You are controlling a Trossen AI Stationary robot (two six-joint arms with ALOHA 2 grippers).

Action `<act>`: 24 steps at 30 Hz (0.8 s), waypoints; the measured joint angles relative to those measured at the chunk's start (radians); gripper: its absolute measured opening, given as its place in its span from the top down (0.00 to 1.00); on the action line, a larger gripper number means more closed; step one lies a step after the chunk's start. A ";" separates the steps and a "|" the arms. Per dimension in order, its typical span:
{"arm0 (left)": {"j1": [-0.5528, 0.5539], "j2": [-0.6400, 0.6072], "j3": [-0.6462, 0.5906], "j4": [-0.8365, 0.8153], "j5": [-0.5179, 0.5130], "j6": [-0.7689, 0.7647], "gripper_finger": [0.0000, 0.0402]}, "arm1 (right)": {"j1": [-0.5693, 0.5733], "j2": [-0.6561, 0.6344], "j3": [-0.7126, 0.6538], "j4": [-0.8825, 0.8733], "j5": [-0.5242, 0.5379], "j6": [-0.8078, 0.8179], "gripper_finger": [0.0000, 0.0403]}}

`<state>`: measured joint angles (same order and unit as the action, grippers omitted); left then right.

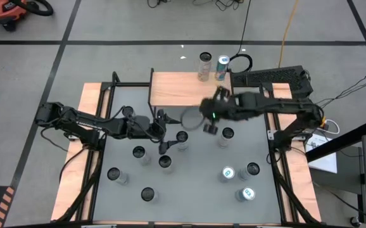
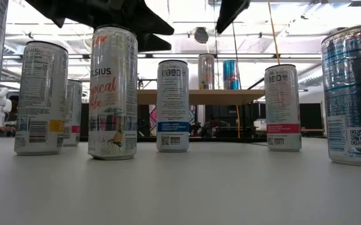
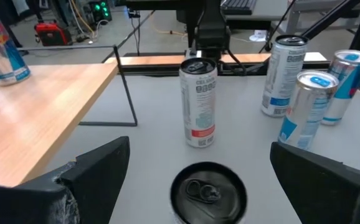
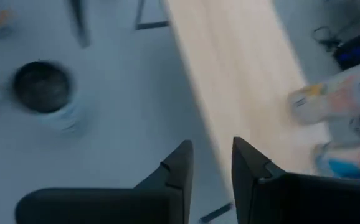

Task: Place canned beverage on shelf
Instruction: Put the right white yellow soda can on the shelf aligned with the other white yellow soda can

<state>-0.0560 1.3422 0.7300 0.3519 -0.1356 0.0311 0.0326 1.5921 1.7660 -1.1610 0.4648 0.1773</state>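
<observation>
Now the left tool [image 3: 198,180], spread wide, brackets a can [image 3: 208,193]; lower squarely, then grip. The right tool [image 4: 208,165], nearly clenched, gripping something, hangs by the shelf [image 4: 242,81].

A: How is the light?

B: Bright and even from overhead. In the low view the ceiling lights [image 2: 280,15] blow out to white, and the arms hang against them as black shapes.

A: Any glare?

B: Soft sheen on the nearest cans [image 2: 112,94], and the table [image 2: 187,187] reflects palely.

A: Sharpness?

B: The right wrist view is smeared; the wooden shelf [image 4: 242,81] and a can [image 4: 43,90] are blurred. The left wrist view is crisp, though its closest can top [image 3: 208,193] is soft.
</observation>
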 joint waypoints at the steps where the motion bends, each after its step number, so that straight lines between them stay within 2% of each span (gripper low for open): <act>1: -0.006 0.000 0.000 0.000 0.000 -0.001 0.03 | 0.037 0.000 -0.005 -0.015 0.025 0.047 0.88; 6: -0.030 0.000 0.000 -0.005 -0.012 -0.031 0.03 | 0.222 0.001 -0.111 0.039 0.161 0.214 0.88; 9: -0.055 0.000 0.000 -0.006 -0.014 -0.034 0.03 | 0.306 0.001 -0.224 0.215 0.223 0.257 0.88; 13: -0.097 -0.001 0.000 -0.014 -0.033 -0.044 0.03 | 0.378 0.003 -0.383 0.569 0.261 0.217 0.88; 19: -0.159 -0.006 0.000 -0.096 -0.032 -0.069 0.03 | 0.451 0.002 -0.576 1.077 0.257 0.087 0.88; 21: -0.181 -0.012 0.000 -0.103 -0.051 -0.094 0.03 | 0.469 0.002 -0.617 1.179 0.240 0.055 0.88; 24: -0.214 -0.019 0.000 -0.106 -0.104 -0.127 0.03 | 0.496 0.002 -0.639 1.222 0.239 0.047 0.88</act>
<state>-0.2705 1.3231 0.7295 0.2462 -0.2393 -0.0957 0.5286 1.5944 1.1268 0.0612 0.7036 0.2238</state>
